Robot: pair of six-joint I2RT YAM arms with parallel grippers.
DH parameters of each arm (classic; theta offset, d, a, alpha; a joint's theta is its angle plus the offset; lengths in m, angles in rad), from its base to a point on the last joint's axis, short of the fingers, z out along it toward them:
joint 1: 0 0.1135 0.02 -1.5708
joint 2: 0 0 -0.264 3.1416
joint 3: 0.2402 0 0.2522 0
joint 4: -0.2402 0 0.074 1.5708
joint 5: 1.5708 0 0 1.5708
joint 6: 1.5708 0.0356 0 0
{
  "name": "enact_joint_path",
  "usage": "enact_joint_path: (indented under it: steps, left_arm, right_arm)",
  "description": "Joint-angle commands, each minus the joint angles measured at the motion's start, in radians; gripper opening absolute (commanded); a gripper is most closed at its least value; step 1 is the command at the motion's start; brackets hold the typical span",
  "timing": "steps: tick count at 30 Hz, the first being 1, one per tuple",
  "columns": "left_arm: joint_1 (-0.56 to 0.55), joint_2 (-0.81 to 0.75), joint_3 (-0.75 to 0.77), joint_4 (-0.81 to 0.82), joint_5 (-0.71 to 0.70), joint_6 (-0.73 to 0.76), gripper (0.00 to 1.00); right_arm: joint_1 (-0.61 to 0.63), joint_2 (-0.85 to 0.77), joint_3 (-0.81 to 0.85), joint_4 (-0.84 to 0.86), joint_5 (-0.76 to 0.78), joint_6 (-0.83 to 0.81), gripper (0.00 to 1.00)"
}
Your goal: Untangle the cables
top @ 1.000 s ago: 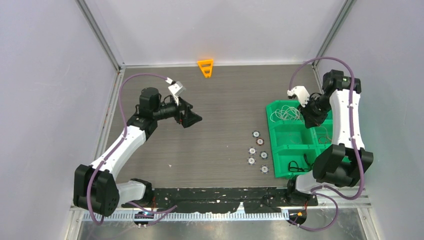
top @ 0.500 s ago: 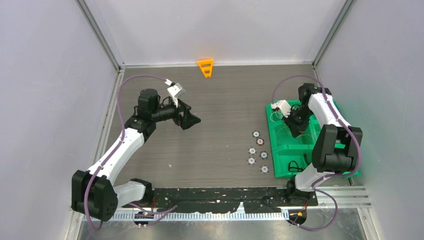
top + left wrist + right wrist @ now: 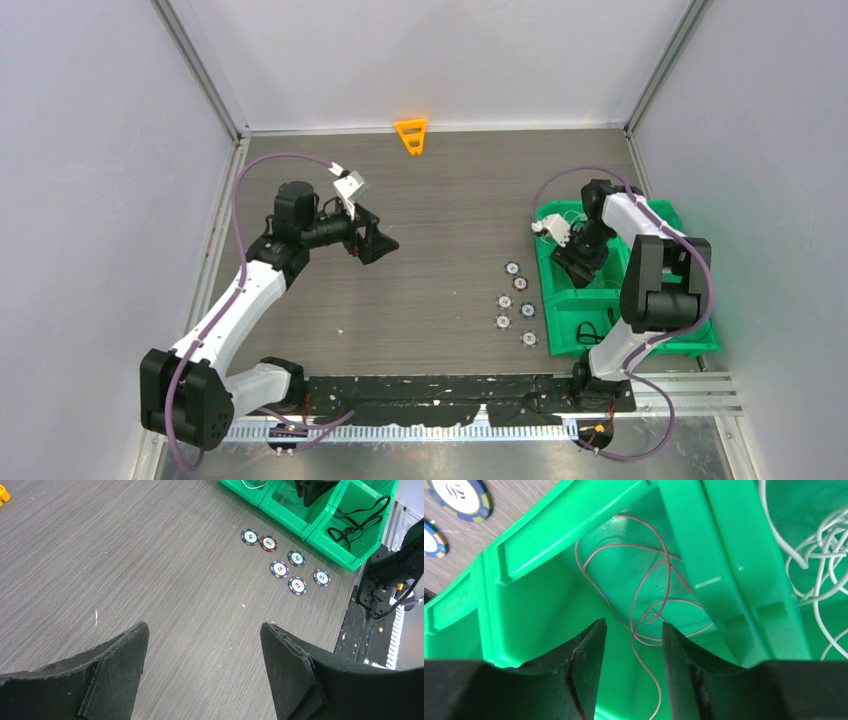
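Loose loops of thin red cable (image 3: pixel 649 597) on the floor of one compartment of the green bin (image 3: pixel 524 565), at the right edge of the counter (image 3: pixel 450 200). Right end effector (image 3: pixel 634 630) lowered into that compartment just over the loops, fingers parted and released, grasping nothing. A single red strand in the gap between them; contact with either finger impossible to judge.

Across a divider wall (image 3: pixel 724 555), in the next compartment toward the far edge, a tangle of white cable (image 3: pixel 824 555). In the compartment nearest the front edge, a loosely coiled black cable (image 3: pixel 357 522). Hemmed in by bin walls on every side, all three cables well apart from the open counter.

Just left of the bin, six poker chips (image 3: pixel 515 300) scattered flat on the wood grain. At the middle of the far edge, a small orange piece (image 3: pixel 411 135).

Left end effector (image 3: pixel 202 630) held above the left half of the counter, spread wide and empty, well apart from the bin.

Red cable clearest from the right wrist; from above, hidden under the right arm folded over the bin. Black cable clearest from the left wrist, along with the chips' printed faces and the right end effector dipping into the bin.
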Motion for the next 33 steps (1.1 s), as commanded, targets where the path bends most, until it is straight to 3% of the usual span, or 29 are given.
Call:
enact_joint_path:
  steps: [1, 5, 10, 15, 24, 33]
  left_arm:
    - [-0.003, -0.029, -0.005, 0.003, -0.007, 0.025, 0.83]
    - [-0.003, -0.031, -0.012, 0.013, -0.007, 0.018, 0.83]
    - [-0.004, -0.030, -0.015, 0.023, -0.003, 0.013, 0.84]
    - [-0.003, -0.024, -0.014, 0.025, -0.012, 0.007, 0.84]
    - [-0.003, -0.016, -0.016, 0.025, -0.003, -0.015, 0.84]
    - [-0.005, -0.011, -0.070, 0.081, 0.008, -0.083, 0.84]
  right_arm:
    - [0.006, -0.083, 0.070, -0.098, -0.034, -0.020, 0.57]
    - [0.006, -0.149, 0.147, -0.208, -0.063, -0.018, 0.67]
    - [-0.016, -0.203, 0.244, -0.320, -0.090, -0.017, 0.70]
    - [-0.117, -0.172, 0.392, -0.461, -0.138, 0.008, 0.71]
    - [-0.292, -0.223, 0.368, -0.509, -0.018, -0.006, 0.63]
    - [-0.296, -0.227, 0.224, -0.452, 0.029, -0.021, 0.52]
